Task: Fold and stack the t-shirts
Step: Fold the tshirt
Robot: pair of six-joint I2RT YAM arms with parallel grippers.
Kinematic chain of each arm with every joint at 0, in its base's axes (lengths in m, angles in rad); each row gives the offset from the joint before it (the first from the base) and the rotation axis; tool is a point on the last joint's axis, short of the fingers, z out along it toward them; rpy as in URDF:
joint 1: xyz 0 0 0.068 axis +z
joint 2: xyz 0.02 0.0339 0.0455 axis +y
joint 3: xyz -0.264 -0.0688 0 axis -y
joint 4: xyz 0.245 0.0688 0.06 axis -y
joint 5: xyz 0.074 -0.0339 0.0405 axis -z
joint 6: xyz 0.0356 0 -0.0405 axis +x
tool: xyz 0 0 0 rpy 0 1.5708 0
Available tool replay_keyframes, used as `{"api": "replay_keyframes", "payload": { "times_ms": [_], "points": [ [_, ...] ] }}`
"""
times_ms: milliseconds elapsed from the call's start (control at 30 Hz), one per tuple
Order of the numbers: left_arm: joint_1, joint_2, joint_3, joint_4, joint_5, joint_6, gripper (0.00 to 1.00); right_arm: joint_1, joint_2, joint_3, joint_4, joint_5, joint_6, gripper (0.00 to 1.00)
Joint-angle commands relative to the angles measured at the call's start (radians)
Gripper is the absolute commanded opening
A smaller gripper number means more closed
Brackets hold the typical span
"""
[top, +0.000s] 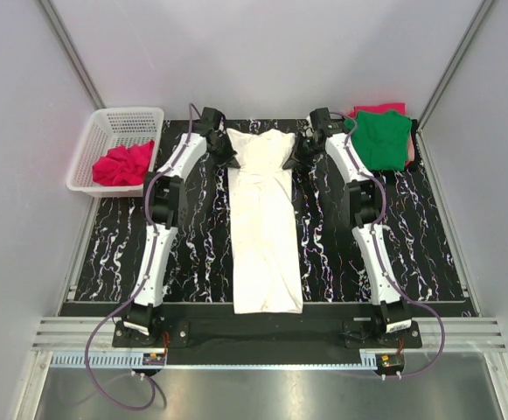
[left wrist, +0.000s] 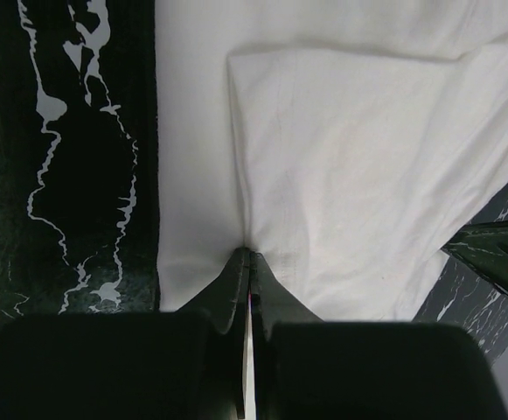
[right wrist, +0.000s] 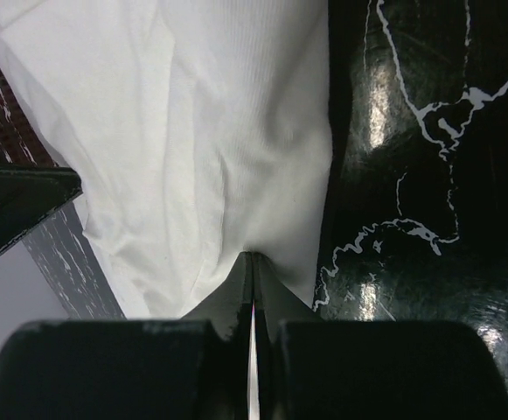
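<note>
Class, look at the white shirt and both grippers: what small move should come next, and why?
Probably draw the shirt a little farther back from the near table edge, then let go. The left gripper and right gripper are shut on the side edges near the far end of the white shirt, which lies flat as a long narrow strip, so a crosswise fold seems due after that.

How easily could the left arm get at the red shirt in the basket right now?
Probably yes, once it lets go: the left fingers are shut on the white t-shirt. Nothing stands between them and the red t-shirt in the basket alongside.
</note>
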Motion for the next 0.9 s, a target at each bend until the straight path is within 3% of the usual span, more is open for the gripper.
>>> {"api": "replay_keyframes", "payload": {
  "times_ms": [0,433,533,600,633,700,867],
  "points": [
    [-0.001,0.048,0.053,0.04,0.011,-0.012,0.0,0.004,0.047,0.041,0.045,0.027,0.013,0.0],
    [0.0,0.082,0.085,0.103,0.046,-0.062,0.0,-0.042,0.073,0.061,0.119,0.017,0.073,0.0],
    [0.002,0.059,0.075,0.115,0.06,-0.051,0.0,-0.043,0.053,0.049,0.121,0.01,0.051,0.07],
    [0.008,0.042,0.064,0.136,0.075,-0.057,0.15,-0.043,0.017,0.028,0.133,0.03,0.033,0.13],
    [0.011,0.027,0.062,0.141,0.083,-0.057,0.26,-0.045,0.004,0.025,0.133,0.034,0.027,0.27],
    [0.018,-0.007,0.058,0.144,0.087,-0.048,0.36,-0.051,-0.033,0.022,0.136,0.033,0.007,0.37],
    [0.035,-0.157,-0.089,0.144,0.112,0.0,0.39,-0.071,-0.189,-0.056,0.121,-0.032,0.005,0.35]
  ]
}}
